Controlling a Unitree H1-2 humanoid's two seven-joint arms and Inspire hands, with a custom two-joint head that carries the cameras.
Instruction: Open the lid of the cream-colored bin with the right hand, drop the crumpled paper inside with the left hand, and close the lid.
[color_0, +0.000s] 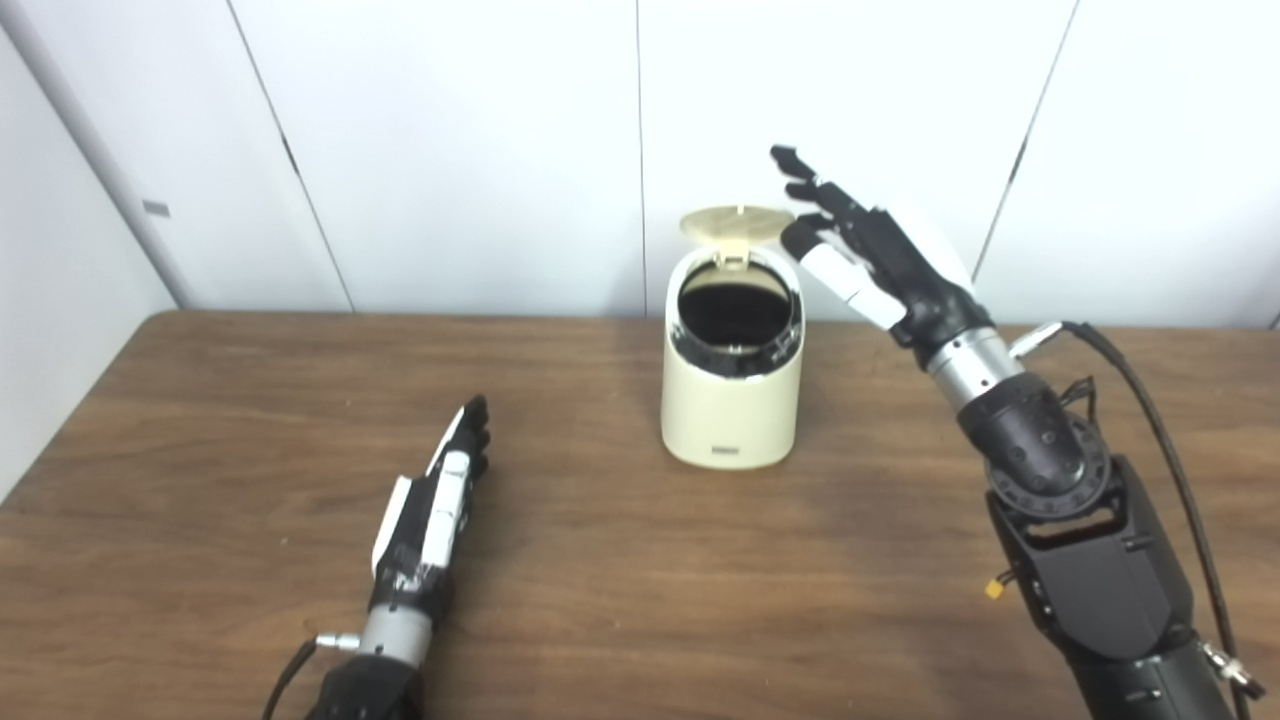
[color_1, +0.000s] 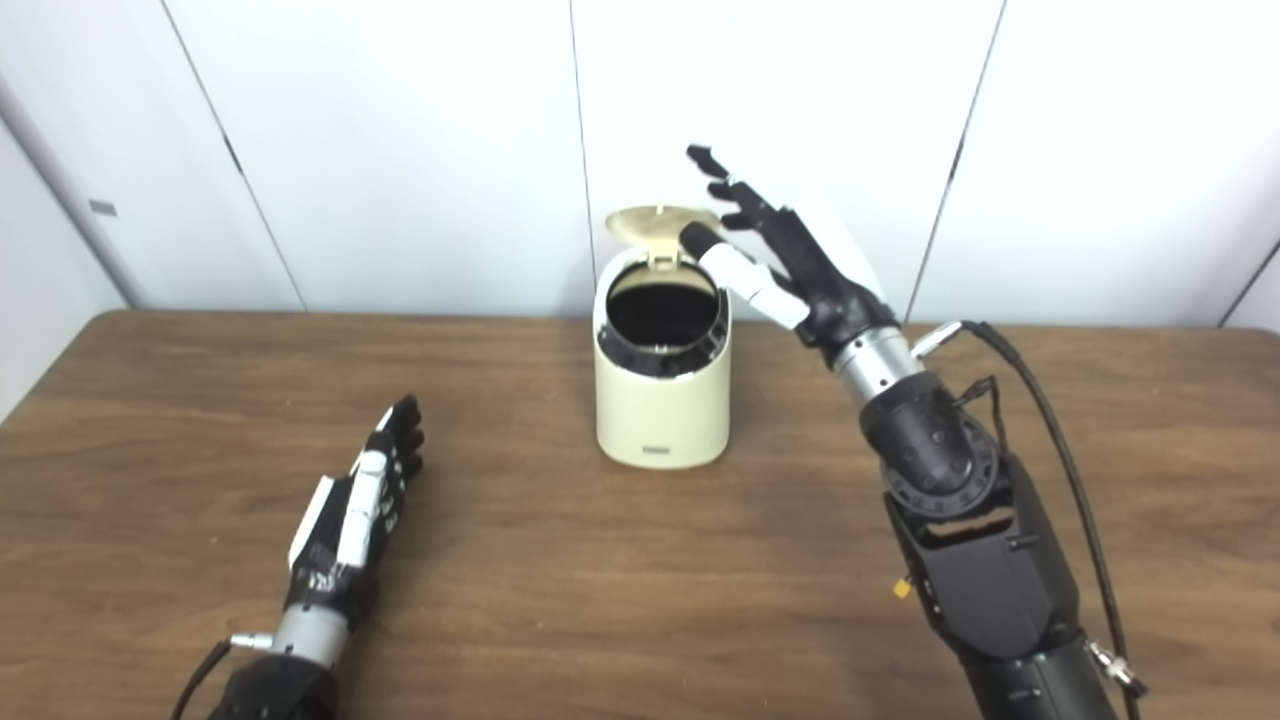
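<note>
The cream-colored bin (color_0: 731, 400) stands near the middle of the wooden table, its round lid (color_0: 737, 222) flipped up at the back and the dark inside showing. My right hand (color_0: 860, 245) is raised beside the lid's right edge, fingers spread and open, the thumb close to the rim. My left hand (color_0: 440, 495) is held edge-on over the table to the bin's front left, open and holding nothing. No crumpled paper shows in either view; the bin's inside is too dark to tell what it holds.
White wall panels (color_0: 450, 150) stand close behind the table's far edge. The table (color_0: 620, 580) spreads brown and bare in front of the bin. A black cable (color_0: 1150, 420) loops along my right forearm.
</note>
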